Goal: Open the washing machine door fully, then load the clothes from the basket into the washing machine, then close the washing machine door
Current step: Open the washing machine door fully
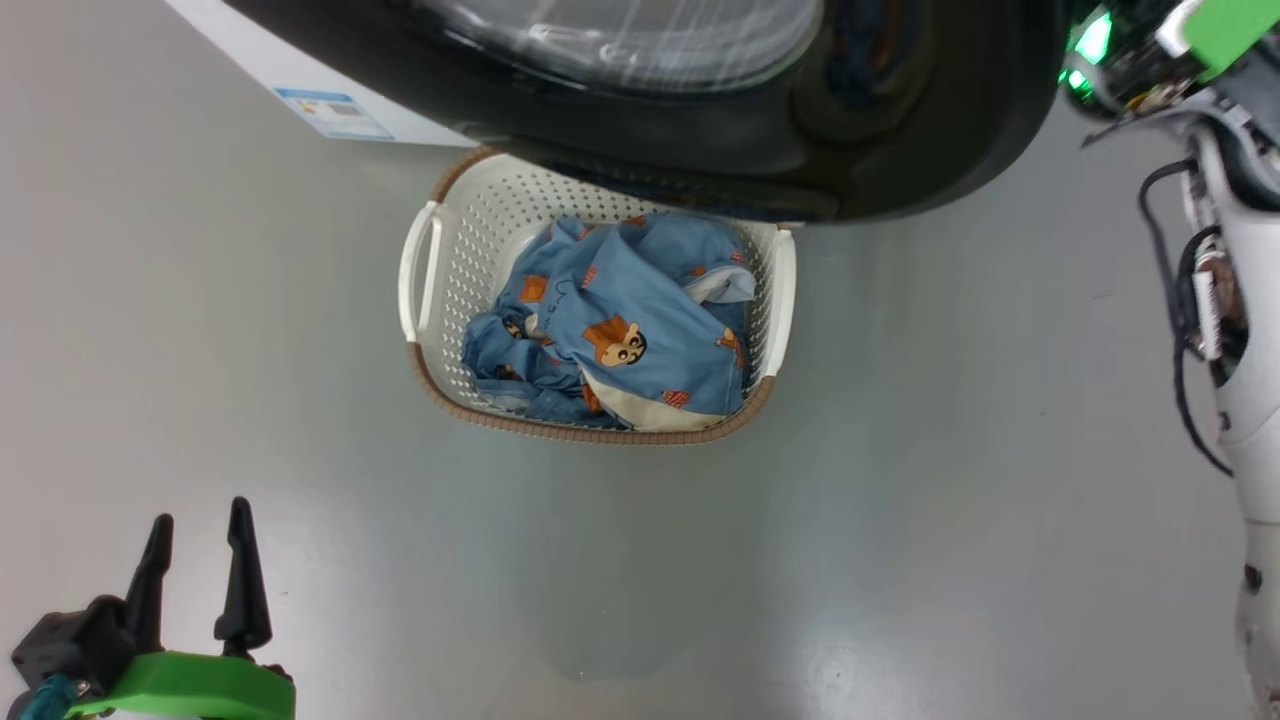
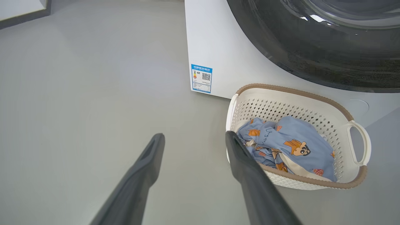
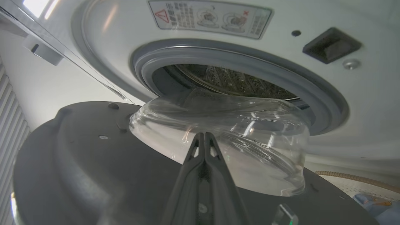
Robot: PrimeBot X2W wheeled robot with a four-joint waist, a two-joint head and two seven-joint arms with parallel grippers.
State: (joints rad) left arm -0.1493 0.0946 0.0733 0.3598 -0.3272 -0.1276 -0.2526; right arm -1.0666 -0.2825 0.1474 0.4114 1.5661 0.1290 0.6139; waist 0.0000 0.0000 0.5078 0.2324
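At the lower left of the head view the left tool (image 1: 200,515) hangs above the grey floor (image 1: 200,350) with its two long dark fingers spread wide and nothing between them. Its own wrist view shows the same gap (image 2: 193,136). A little to the right, the small blue sticker (image 1: 335,113) marks the low front of the big white boxy washing machine (image 2: 218,40). In the middle stands the small cream-white perforated plastic basket (image 1: 590,432) with a brown woven-look rim, and the light blue clothes (image 1: 620,320) printed with orange-brown cartoon figures lie crumpled inside it. The large round door (image 1: 900,150) with the glossy black rim is swung out above the far edge of the basket. At the far right, the right tool (image 3: 204,135) has its fingers pressed together, holding nothing, and points at the clear glass bowl (image 3: 250,150) on the dark grey inner face of the door. I judge that the opening step is in hand. The next move calls for the door to go fully aside, then the left tool must reach down to the clothes. Whether the right tool touches the glass I cannot tell. The far rim of the basket is hidden under the door, and the perforated steel drum (image 3: 231,79) shows only partly behind the bowl.
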